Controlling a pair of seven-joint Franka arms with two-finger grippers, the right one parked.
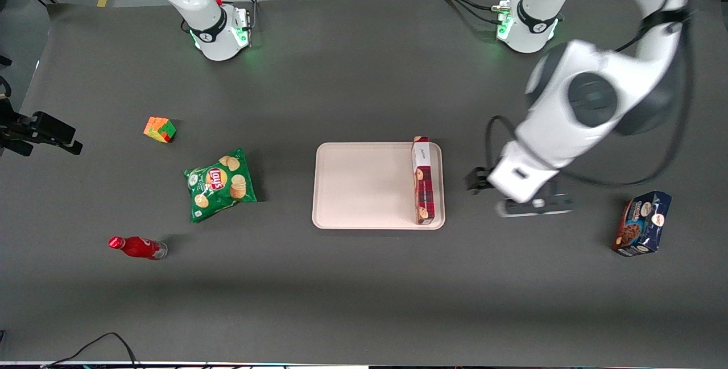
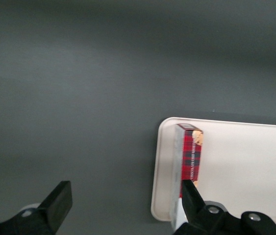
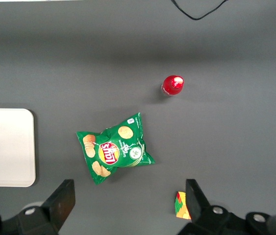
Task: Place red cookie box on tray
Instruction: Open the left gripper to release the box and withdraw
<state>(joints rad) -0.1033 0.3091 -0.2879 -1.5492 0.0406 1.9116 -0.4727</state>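
Red cookie box (image 1: 422,187) on tray (image 1: 352,187); end effector (image 2: 123,208) open.

A dark grey table (image 1: 364,289) fills the view, with cables and equipment racks above.

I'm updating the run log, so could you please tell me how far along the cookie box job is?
Done: the red cookie box stands on its narrow side inside the tray, along the edge toward the working arm. In hand: nothing; the claw is open, over bare table beside the tray. Left: apparently only retreating.
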